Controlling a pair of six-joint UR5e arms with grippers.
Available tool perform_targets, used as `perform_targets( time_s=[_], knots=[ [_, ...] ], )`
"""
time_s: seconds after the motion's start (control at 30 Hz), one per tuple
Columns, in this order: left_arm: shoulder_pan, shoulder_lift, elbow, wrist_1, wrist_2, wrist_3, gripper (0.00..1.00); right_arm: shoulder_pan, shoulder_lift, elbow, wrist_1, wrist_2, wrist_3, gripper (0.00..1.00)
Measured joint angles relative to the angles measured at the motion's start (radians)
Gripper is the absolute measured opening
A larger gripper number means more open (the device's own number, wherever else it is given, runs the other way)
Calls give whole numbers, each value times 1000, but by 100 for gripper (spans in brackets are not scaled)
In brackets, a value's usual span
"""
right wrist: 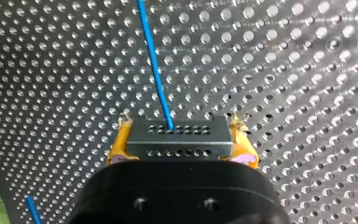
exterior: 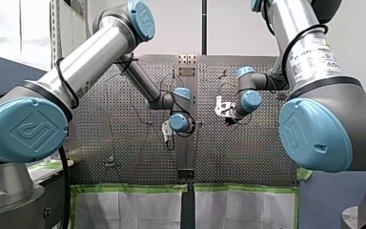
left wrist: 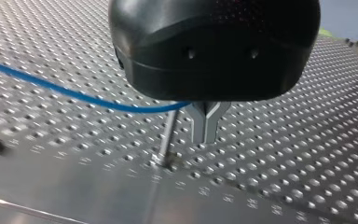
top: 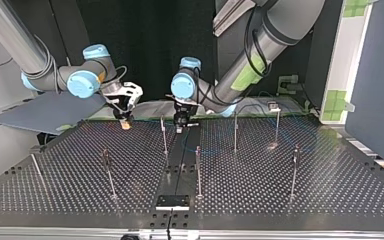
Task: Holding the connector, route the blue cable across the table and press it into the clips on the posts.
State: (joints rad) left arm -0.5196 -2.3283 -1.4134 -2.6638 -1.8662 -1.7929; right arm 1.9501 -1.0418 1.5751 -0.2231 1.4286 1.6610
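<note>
Connector (right wrist: 177,145) clamped between the yellow pads (right wrist: 120,147) of my right gripper (right wrist: 181,139), blue cable (right wrist: 154,65) running ahead from it over the perforated table (right wrist: 298,70), then my left gripper (left wrist: 205,135), metal fingers closed tip to tip just beside a post (left wrist: 168,135), cable passing under its body.

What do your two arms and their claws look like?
Both my left arm and my right arm are silver tubes with grey joints and round light-blue caps bearing a square logo; black cables run along them. My right arm carries a white label. My left gripper is black with slim metal fingers; my right gripper is black with yellow pads.
</note>
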Motion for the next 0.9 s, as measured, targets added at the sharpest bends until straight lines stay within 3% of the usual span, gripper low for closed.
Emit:
perform_targets(
  time_s=[0.23, 0.47, 0.53, 0.67, 0.73, 0.77, 0.8, 0.83, 0.87, 0.9],
  knots=[
    [10, -47, 60, -59, -16, 6, 1, -21, 14, -26, -1, -13, 2, 0],
    [14, -51, 117, -116, -58, 16, 1, -40, 55, -68, -8, -22, 4, 0],
    [11, -51, 136, -128, -65, 17, 7, -42, 71, -82, -10, -26, 4, 0],
    [6, -51, 159, -144, -69, 18, 7, -50, 92, -109, -12, -32, 4, 0],
    [5, -51, 163, -152, -70, 18, 22, -55, 95, -120, -13, -37, 4, 0],
    [4, -51, 163, -155, -70, 18, 22, -57, 96, -123, -13, -40, 5, 0],
    [3, -51, 164, -158, -70, 17, 29, -59, 97, -127, -13, -44, 5, 0],
    [2, -51, 164, -162, -70, 16, 42, -62, 98, -130, -13, -50, 5, 0],
    [1, -51, 165, -164, -70, 15, 42, -64, 99, -132, -13, -53, 5, 0],
    [0, -51, 165, -167, -70, 15, 53, -65, 99, -133, -13, -57, 5, 0]
  ],
)
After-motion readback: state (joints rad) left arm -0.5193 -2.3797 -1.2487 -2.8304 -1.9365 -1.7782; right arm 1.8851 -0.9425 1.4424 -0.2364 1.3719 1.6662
